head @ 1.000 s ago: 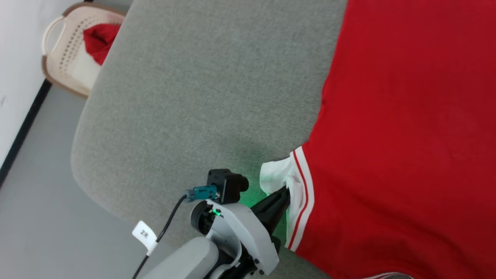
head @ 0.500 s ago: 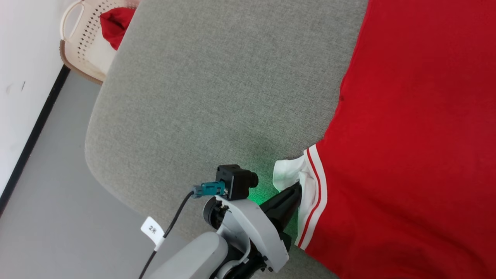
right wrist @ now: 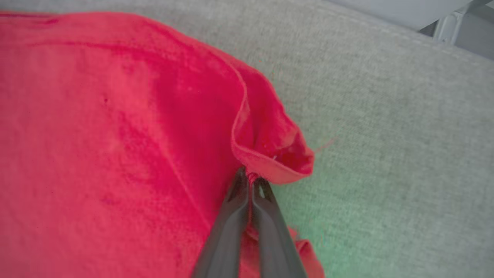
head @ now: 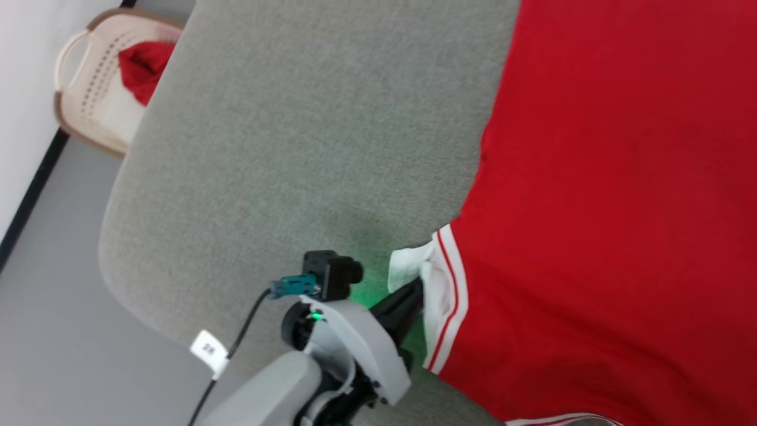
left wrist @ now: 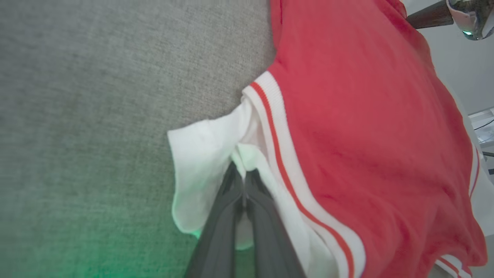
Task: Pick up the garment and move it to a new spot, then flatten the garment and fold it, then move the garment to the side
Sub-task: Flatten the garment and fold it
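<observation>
The garment [head: 603, 207], a red shirt, lies spread over the right half of the head view on a grey fabric-covered surface [head: 295, 148], its straight side edge running from the top centre down toward the lower middle. A white sleeve [head: 408, 266] with a double white stripe at the seam sticks out to the left of the red body, low in the frame. The left gripper [head: 414, 290] reaches up from the bottom centre, its two dark fingers pressed together on that sleeve. In the left wrist view the fingertips meet with a crumpled fold of white cloth pinched between them, just left of the striped seam. In the right wrist view the right gripper [right wrist: 250, 177] rises from the bottom centre with its fingers closed tight on a rolled red edge of the shirt, which curls up into a small loop just above the tips. Red cloth covers the left of that frame and grey surface the right. At the upper left of the head view, a cream perforated basket [head: 83, 100] stands on the floor [head: 53, 307] with red cloth [head: 139, 68] inside.
</observation>
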`<state>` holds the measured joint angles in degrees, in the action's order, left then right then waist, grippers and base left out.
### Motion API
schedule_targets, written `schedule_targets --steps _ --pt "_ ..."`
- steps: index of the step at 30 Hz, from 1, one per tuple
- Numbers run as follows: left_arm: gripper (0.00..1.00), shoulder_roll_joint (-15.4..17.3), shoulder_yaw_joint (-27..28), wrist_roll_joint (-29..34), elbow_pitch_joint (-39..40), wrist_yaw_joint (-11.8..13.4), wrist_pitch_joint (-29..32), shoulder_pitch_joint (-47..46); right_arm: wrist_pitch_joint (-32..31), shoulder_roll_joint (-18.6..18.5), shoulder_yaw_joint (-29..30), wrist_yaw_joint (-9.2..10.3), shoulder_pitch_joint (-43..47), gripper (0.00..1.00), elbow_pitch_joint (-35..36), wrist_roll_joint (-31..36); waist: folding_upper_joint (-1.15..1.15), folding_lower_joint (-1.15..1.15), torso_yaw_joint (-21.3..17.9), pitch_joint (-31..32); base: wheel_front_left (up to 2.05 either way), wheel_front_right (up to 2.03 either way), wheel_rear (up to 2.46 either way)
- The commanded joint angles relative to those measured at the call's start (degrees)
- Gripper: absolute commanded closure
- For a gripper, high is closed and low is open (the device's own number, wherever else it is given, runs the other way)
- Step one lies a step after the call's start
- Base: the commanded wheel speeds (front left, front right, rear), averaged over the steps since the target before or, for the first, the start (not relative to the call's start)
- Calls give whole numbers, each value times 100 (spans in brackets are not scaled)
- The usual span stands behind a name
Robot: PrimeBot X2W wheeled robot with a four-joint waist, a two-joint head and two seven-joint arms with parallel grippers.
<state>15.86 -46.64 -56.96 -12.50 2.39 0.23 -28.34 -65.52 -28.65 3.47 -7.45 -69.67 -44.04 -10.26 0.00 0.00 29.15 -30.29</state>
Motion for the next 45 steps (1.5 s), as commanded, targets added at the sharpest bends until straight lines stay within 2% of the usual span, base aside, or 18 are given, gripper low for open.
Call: schedule_targets --steps 1,9,13,17,22,28,33,39,40,41,42,43,45 --pt "100 225 72 -29 -248 182 59 152 -120 80 -138 -6 326 100 8 -169 0 0 -330 342 0 0 0" --pt "100 489 163 -103 -72 345 107 377 -144 -406 -610 -4 1360 100 1265 -1395 0 0 -830 935 0 0 0" --pt "100 638 217 -143 59 449 144 486 -146 -639 -586 -4 2101 100 1955 -1893 0 0 -1060 1174 0 0 0" --pt "100 784 270 -181 182 548 175 626 -151 -698 -421 -4 2982 100 2660 -2262 0 0 -1277 1380 0 0 0" --pt "100 952 303 -217 370 675 262 769 -127 -547 56 -4 4091 100 3455 -2578 0 0 -1469 1573 0 0 0" --pt "100 1117 350 -268 585 819 311 905 -152 -129 696 -4 5241 100 4297 -2585 0 0 -1679 1707 0 0 0" --pt "100 1187 358 -288 698 874 354 1002 -65 364 1077 -4 5913 100 4666 -2459 0 0 -1781 1788 0 0 0" --pt "100 1241 351 -303 767 918 390 1038 420 586 1052 -4 6229 100 4809 -2281 0 0 -1869 1827 0 0 0" --pt "100 1241 350 -309 778 920 393 1037 560 541 1000 -4 6229 90 4833 -2246 0 0 -1878 1831 0 0 0" --pt "100 1244 354 -314 788 927 399 1036 690 526 998 -4 6218 45 4825 -2233 0 0 -1888 1837 0 0 0" --pt "100 1251 358 -316 791 924 404 1039 790 526 955 -4 6207 13 4803 -2243 0 0 -1898 1846 0 0 0" --pt "100 1260 354 -317 791 927 411 1045 885 508 904 -4 6206 0 4808 -2269 0 0 -1906 1859 0 0 0" --pt "100 1272 351 -324 784 932 408 1074 1080 477 886 -4 6207 0 4815 -2258 0 0 -1926 1901 0 0 0"
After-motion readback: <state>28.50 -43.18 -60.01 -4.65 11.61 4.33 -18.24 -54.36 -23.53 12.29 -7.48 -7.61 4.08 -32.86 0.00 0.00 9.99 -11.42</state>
